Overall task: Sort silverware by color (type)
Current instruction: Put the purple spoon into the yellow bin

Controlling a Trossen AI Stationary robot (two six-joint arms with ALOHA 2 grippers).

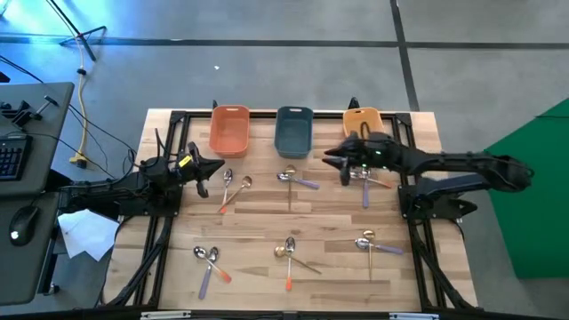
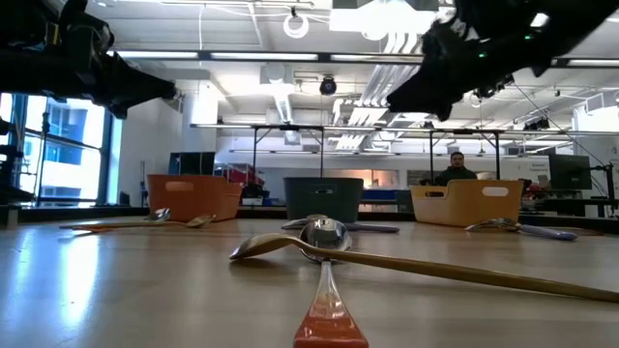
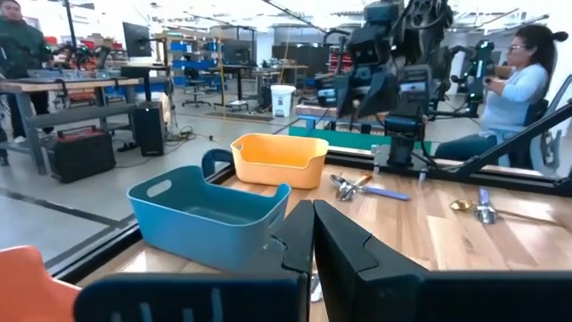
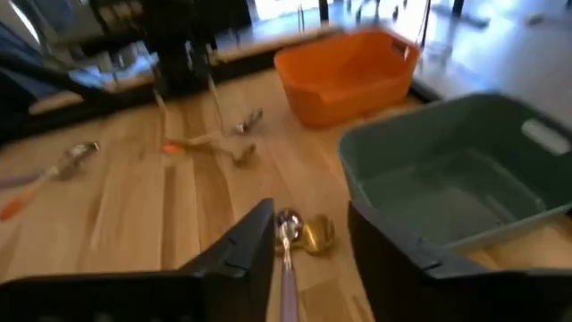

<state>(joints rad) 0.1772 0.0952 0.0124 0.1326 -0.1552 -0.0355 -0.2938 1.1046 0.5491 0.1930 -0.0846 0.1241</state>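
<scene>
High view: the three small rectangular plastic trays stand in a row at the far edge of my wooden bench [image 1: 267, 213], the orange tray [image 1: 229, 130] on the left, the slate-blue tray [image 1: 294, 131] in the middle, the yellow tray [image 1: 362, 120] on the right. All three look empty from above. The small thin spoons [image 1: 291, 253] lie in six loose clusters, three across the middle and three near the front, gold, orange-handled and lavender-handled pieces mixed together. I judge sorting not begun. My right jaws [image 1: 345, 172] hover between the far middle and far right clusters; my left jaws [image 1: 213, 169] wait beside the far left cluster.

Low view: nothing shows above any tray rim. A gold spoon [image 2: 406, 261] lies crossed over an orange-handled spoon [image 2: 327, 280] in the foreground. Both arms hang clear above the bench.

Left wrist view: my left jaws [image 3: 313, 234] are closed and empty. The slate-blue and yellow trays show nothing inside as far as their walls allow.

Right wrist view: my right jaws [image 4: 308, 234] stand open, holding nothing, straddling a lavender-handled spoon [image 4: 288, 255] that lies against a gold spoon bowl [image 4: 315, 234], just beside the slate-blue tray. That tray's floor is bare. Every piece remains to be sorted.
</scene>
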